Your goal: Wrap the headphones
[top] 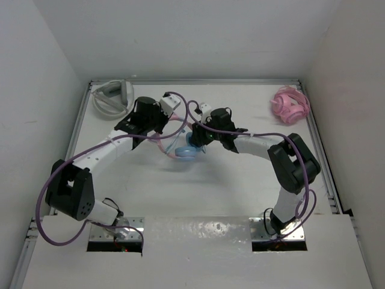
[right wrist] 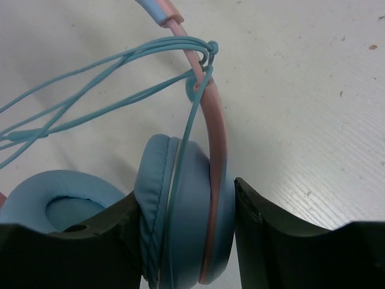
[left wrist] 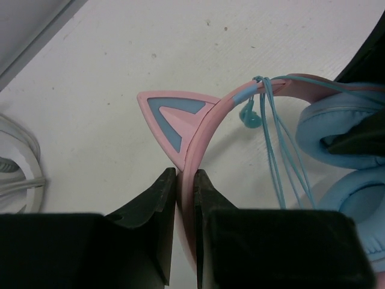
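The headphones (top: 185, 150) are held between both grippers at mid-table. In the left wrist view, my left gripper (left wrist: 185, 180) is shut on the pink headband (left wrist: 201, 135) just below a cat ear (left wrist: 171, 117). The thin light blue cable (left wrist: 280, 144) is looped and tied over the headband, with strands hanging down. In the right wrist view, my right gripper (right wrist: 186, 208) is shut on a light blue ear cup (right wrist: 180, 180), pinching it from both sides. The cable's knot (right wrist: 209, 48) sits on the headband above it. The second ear cup (right wrist: 60, 198) lies to the left.
White-grey headphones (top: 113, 96) lie at the back left corner; their cable (left wrist: 18, 162) shows at the left edge of the left wrist view. All-pink bundled headphones (top: 290, 103) lie at the back right. Raised walls border the table.
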You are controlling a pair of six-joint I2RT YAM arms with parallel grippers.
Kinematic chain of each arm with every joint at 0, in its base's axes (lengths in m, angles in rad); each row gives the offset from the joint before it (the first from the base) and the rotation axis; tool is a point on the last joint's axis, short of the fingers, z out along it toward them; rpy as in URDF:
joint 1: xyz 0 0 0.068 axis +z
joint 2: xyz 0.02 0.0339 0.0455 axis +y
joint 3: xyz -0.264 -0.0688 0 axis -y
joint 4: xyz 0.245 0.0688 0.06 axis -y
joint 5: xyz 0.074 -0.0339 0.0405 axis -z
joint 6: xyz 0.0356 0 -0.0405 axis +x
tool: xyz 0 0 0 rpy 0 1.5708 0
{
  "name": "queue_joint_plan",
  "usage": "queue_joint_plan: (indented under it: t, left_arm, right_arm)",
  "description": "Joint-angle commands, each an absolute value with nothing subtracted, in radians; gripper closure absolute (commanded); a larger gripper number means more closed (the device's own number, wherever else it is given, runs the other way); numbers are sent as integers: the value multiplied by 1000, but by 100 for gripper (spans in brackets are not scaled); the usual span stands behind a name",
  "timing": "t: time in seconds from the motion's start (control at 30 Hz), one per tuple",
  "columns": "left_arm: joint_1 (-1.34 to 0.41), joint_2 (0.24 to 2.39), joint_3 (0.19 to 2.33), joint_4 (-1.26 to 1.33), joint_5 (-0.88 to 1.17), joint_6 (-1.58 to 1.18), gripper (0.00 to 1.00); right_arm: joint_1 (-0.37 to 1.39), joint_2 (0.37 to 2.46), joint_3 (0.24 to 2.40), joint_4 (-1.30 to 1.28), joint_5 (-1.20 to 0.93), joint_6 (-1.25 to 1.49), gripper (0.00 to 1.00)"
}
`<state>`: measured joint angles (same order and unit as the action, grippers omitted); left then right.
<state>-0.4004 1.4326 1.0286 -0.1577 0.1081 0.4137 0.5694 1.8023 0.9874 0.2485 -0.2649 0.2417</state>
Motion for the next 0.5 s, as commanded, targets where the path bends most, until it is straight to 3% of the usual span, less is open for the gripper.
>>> queue_joint_plan:
  t: [0.0, 0.07, 0.17, 0.2, 0.37, 0.47]
  left_arm:
    - [-405, 1439, 1097, -25, 112, 387, 100]
    - [-405, 1450, 1108, -25, 86, 370, 97]
    - [-397, 1471, 1130, -29, 72, 333, 68]
    - [-394, 1474, 1138, -32, 72, 322, 54]
    - [-365, 1489, 1204, -66, 60, 246, 17]
    - [-327, 1496, 1255, -95, 72, 195, 8]
  right_arm:
    - [589, 1801, 1058, 247, -270, 241, 100]
    - [588, 1802, 1098, 224, -244, 230, 100]
    - [588, 1813, 1150, 175, -170, 215, 100]
    - [588, 1818, 1164, 167, -152, 210, 100]
    - [565, 1896, 1305, 72, -75, 201, 100]
    - [552, 1943, 1400, 34, -77, 210, 100]
